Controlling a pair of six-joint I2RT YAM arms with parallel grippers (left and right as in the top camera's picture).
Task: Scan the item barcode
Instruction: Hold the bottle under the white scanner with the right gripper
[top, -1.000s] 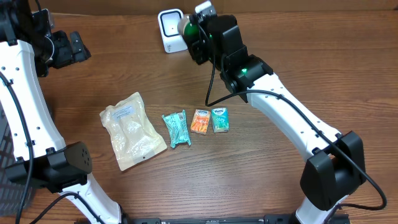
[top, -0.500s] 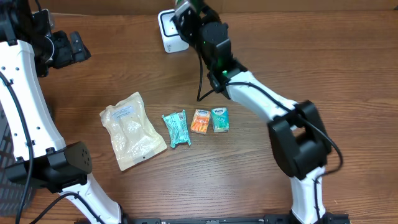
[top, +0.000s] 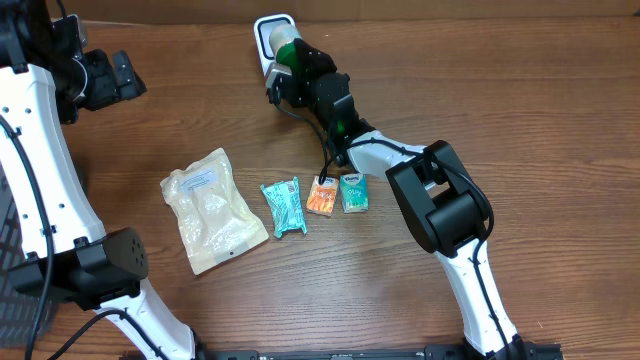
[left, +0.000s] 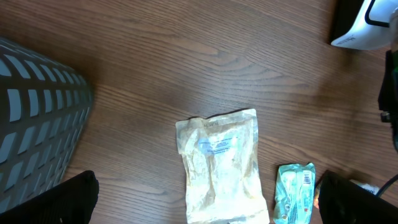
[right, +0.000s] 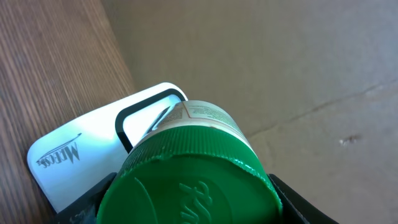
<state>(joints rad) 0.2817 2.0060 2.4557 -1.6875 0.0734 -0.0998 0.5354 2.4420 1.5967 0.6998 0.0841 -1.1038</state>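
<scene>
The item is a pale jar with a green ribbed lid (right: 186, 180) and a printed label (right: 205, 112). My right gripper (right: 186, 202) is shut on it, one finger on each side of the lid. The jar (top: 288, 48) is held right against the face of the white barcode scanner (top: 268, 28) at the table's back edge. In the right wrist view the scanner (right: 81, 155) lies just behind the jar. My left gripper (top: 122, 75) hangs open at the far left, high over the table, with nothing between its fingers (left: 78, 199).
A cream pouch (top: 210, 210), a teal packet (top: 283, 207), an orange packet (top: 322, 195) and a small green packet (top: 353, 192) lie in a row mid-table. A grey slotted basket (left: 31, 124) stands at the left edge. A brown cardboard wall (right: 280, 62) backs the scanner.
My right arm has swung left and lowered, bringing the jar from beside the scanner to right in front of its face. The left arm has not moved.
</scene>
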